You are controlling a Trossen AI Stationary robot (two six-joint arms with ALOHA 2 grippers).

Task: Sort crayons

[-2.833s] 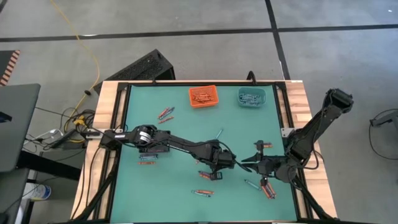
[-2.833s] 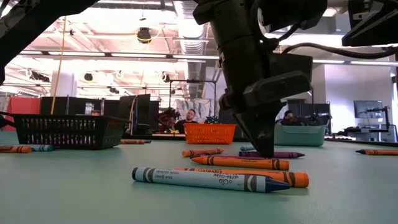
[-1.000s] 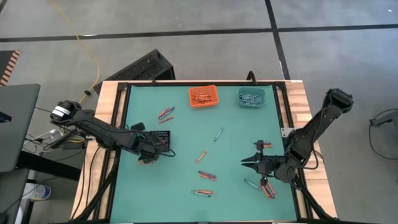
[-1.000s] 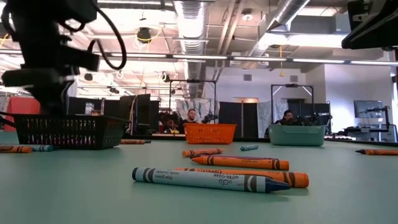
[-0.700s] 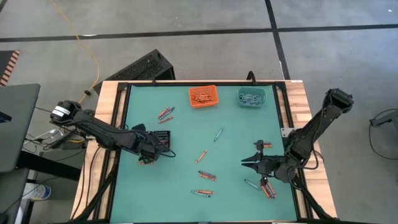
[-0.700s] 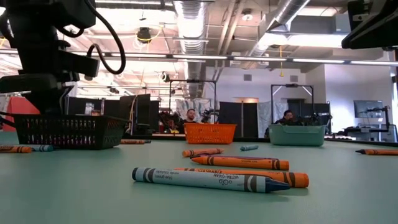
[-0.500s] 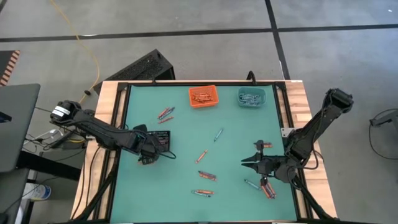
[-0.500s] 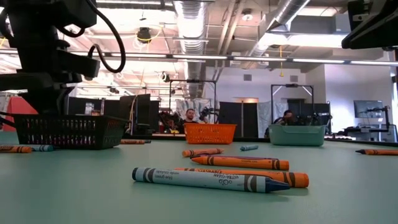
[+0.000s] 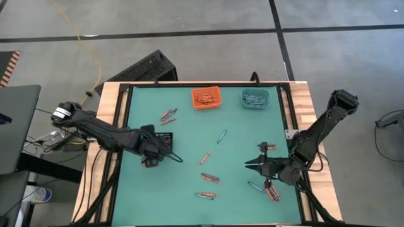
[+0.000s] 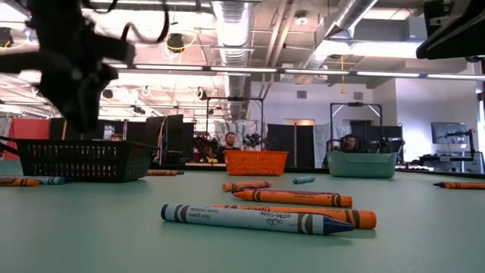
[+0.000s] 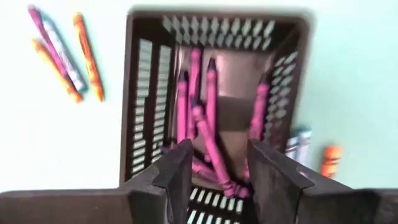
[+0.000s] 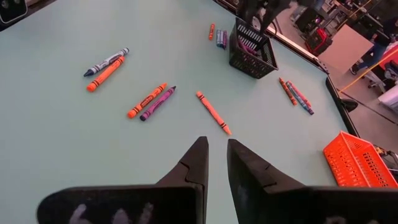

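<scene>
Overall, green table (image 9: 189, 126) carries three bins: black bin (image 9: 165, 141) on the left side, orange bin (image 9: 206, 98) and teal bin (image 9: 255, 98) along the far edge. Left arm reaches in from the left edge, left gripper (image 11: 216, 163) directly above the black bin, fingers spread apart, nothing between them. Left wrist view looks straight down into that bin: a heap of purple-pink crayons (image 11: 202, 121) lies inside, some propped against the walls. Right arm waits at the right side of the table, right gripper (image 12: 214, 163) well above the mat pointing toward the centre, fingers nearly together with a narrow gap, holding nothing. Loose crayons scattered on the mat: a small group (image 9: 168, 115) beyond the black bin, a lone blue-teal one (image 9: 221, 135) mid-table, an orange one (image 9: 204, 157) nearer centre, two pairs (image 9: 207, 186) toward the near edge, a few more (image 9: 268, 189) beside the right gripper. Orange bin holds orange-red crayons, teal bin holds blue-teal ones. Low view: a blue crayon (image 10: 254, 218) lies nearest the camera with an orange one (image 10: 345, 216) just behind it, touching or almost. Another orange crayon (image 10: 292, 198) farther back. Seated people show in the room behind the table.
</scene>
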